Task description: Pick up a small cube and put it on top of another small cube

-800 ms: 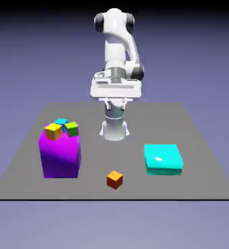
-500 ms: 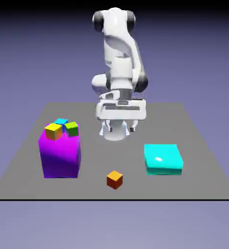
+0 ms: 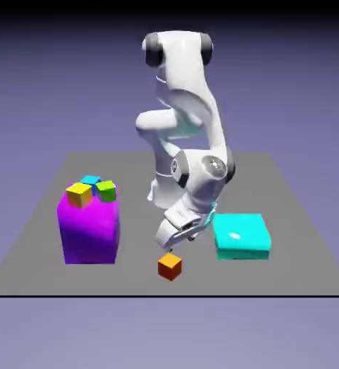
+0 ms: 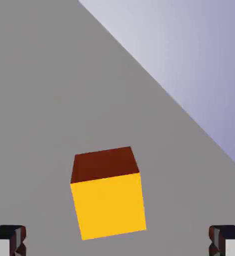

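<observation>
Your exterior view overlooks the whole surface (image 3: 288,216) from above; your hand view looks down closely. Both share the orange cube (image 3: 169,266) (image 4: 108,200).

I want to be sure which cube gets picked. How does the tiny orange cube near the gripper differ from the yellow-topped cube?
The orange cube sits alone on the grey table; the yellow-topped cube rests on the purple block, beside two other small cubes. The orange cube lies just below the open gripper; the yellow-topped cube is far off toward the exterior view's left. Both are small, with orange-toned sides.
</observation>
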Controlling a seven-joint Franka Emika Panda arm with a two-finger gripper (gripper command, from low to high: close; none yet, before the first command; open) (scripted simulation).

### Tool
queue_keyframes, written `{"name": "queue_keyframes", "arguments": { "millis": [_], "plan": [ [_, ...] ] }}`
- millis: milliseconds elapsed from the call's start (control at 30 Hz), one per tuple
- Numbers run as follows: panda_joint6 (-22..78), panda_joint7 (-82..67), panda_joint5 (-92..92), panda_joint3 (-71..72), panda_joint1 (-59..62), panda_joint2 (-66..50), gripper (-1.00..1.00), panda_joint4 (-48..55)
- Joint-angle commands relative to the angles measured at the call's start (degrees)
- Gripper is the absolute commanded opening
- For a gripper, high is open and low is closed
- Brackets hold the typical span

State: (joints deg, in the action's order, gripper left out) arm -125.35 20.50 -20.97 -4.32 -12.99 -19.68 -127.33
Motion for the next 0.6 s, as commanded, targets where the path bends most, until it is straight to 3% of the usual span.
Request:
{"name": "queue_keyframes", "arguments": {
  "millis": [0,67,200,233,400,567],
  "plan": [
    [1.9,-0.9,-0.8,-0.2,-0.5,-2.1,0.0,1.3],
    [3.4,-1.5,-1.5,-0.3,-0.9,-3.7,0.0,2.4],
    [-5.4,0.5,-4.0,-1.8,0.2,-10.2,0.0,0.2],
    [-5.4,0.5,-4.0,-1.8,0.2,-10.2,-1.0,0.2],
    [4.2,-2.4,-1.8,-1.2,-0.9,-2.7,-1.0,2.5],
    [12.1,-11.1,-5.1,-11.5,-1.4,7.6,-1.0,3.3]
  ]
}}
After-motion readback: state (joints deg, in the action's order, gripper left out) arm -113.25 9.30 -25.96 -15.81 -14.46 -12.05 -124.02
